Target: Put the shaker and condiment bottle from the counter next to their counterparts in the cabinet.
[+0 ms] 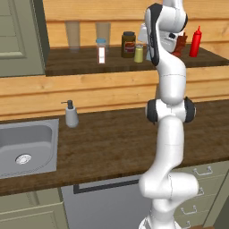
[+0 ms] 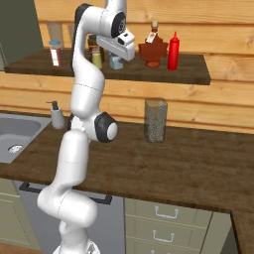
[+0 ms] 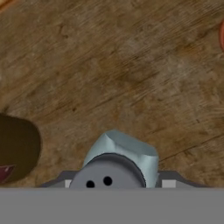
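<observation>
Shaker (image 3: 120, 155) stands within your open claw (image 2: 117, 60) on the cabinet (image 2: 193, 74) floor, between the olive shaker (image 2: 97, 58) and brown bottle (image 2: 153, 49); it looks light, rigid and slick, so keep any hold under its cap. Neighbours stand close either side.

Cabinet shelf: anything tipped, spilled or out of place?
Nothing stands out. The red bottle, brown sauce bottle and olive-yellow shaker stand upright on the shelf; the pale blue shaker stands upright on it too, within the open hand. No spills.
</observation>
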